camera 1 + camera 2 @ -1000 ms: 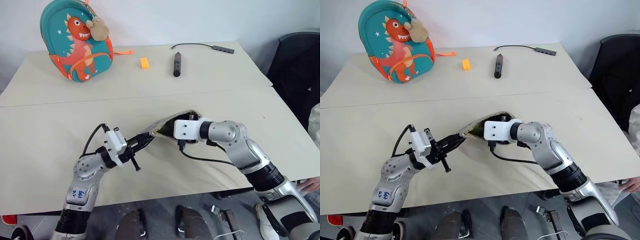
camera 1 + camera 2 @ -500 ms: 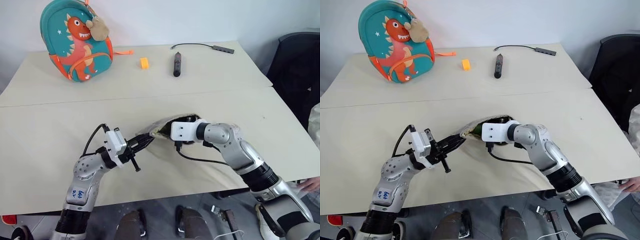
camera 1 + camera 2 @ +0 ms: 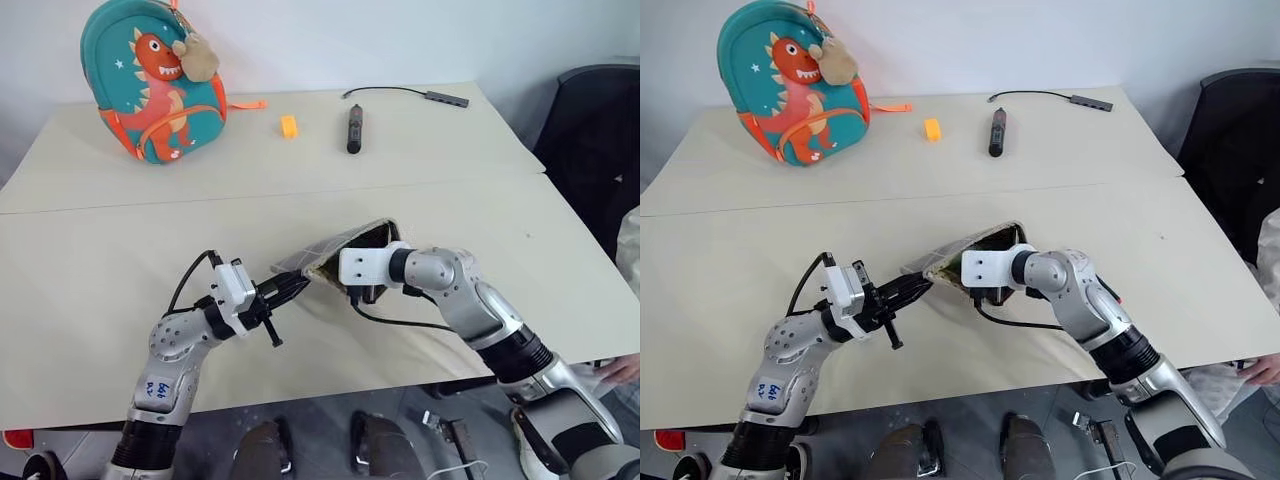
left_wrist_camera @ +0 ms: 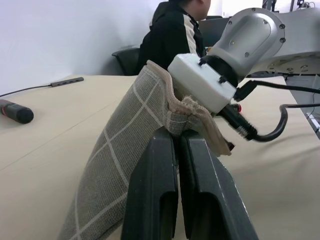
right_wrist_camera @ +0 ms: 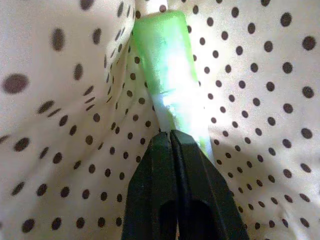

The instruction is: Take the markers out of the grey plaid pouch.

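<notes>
The grey plaid pouch (image 3: 335, 245) lies mid-table with its mouth propped up. My left gripper (image 4: 179, 132) is shut on the pouch's beige-lined edge and holds it off the table (image 3: 100, 260). My right wrist (image 3: 362, 265) reaches into the mouth, so the fingers are hidden in the head views. In the right wrist view, my right gripper (image 5: 170, 133) is inside the dotted lining, its fingers pressed together with no gap. A bright green marker (image 5: 165, 65) lies just past and under the tips. A red-capped marker is in sight on the table behind my right arm.
At the far side of the table stand a teal dinosaur backpack (image 3: 155, 80), a small orange block (image 3: 289, 125), a black stick-shaped device (image 3: 353, 128) and a cable with an adapter (image 3: 445, 97). A black chair (image 3: 590, 150) is at the right; a person (image 4: 175, 35) sits beyond.
The pouch's upper flap stands higher and its mouth gapes taller than before. Both arms have hardly moved.
</notes>
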`<act>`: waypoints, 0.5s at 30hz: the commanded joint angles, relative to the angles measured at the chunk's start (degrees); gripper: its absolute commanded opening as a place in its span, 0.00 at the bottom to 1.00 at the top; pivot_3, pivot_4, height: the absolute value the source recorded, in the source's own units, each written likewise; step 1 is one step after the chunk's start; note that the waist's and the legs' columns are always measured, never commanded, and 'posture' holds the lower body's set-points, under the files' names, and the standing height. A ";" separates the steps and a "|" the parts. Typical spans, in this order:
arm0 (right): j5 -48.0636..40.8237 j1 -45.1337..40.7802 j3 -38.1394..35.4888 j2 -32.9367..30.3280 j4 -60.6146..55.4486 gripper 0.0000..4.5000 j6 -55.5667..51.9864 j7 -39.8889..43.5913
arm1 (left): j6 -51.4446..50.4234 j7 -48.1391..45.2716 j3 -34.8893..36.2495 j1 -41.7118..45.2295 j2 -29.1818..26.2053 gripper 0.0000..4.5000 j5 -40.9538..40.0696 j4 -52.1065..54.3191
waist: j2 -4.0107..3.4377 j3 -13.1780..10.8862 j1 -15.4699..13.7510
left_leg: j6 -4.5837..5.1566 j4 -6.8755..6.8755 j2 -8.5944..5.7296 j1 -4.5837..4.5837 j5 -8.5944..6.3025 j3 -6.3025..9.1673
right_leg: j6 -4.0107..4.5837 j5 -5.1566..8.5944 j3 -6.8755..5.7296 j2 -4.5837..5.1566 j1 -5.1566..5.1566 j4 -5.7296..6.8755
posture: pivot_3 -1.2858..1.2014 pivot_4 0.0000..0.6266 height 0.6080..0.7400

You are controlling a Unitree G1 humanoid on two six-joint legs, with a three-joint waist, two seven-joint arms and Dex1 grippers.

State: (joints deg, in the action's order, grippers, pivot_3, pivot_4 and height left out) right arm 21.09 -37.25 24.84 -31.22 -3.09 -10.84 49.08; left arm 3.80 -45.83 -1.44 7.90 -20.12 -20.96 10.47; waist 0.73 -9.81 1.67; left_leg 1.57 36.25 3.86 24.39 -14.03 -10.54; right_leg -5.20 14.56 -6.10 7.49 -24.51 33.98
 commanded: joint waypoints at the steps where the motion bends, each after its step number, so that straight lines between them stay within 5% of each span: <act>1: -3.04 -1.11 -4.28 -1.73 -4.89 0.00 -1.22 2.50 | 1.09 0.88 1.36 0.13 0.05 0.00 -0.85 1.98 | 0.00 0.00 -0.03 | 0.00 0.00 0.00 0.00 0.00 0.00 | 0.00 0.00 0.00 0.00 0.00 0.00 | 0.52 0.24 1.00; 15: -9.89 -0.23 -6.70 -3.22 -11.51 0.00 -3.57 6.93 | 1.00 2.32 1.38 1.33 0.36 0.00 -0.36 0.65 | 0.00 0.00 -0.03 | 0.01 -0.01 0.01 0.00 -0.01 0.00 | 0.01 0.00 0.00 0.00 -0.01 -0.03 | 0.52 0.24 1.00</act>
State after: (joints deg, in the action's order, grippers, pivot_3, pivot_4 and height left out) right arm 12.10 -37.29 19.53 -34.58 -13.10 -14.33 56.42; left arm 3.96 -43.72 -0.34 8.73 -20.07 -20.96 10.31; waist 0.73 -9.81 1.63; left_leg 1.58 36.23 3.87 24.39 -14.04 -10.54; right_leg -5.19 14.56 -6.10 7.49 -24.52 33.95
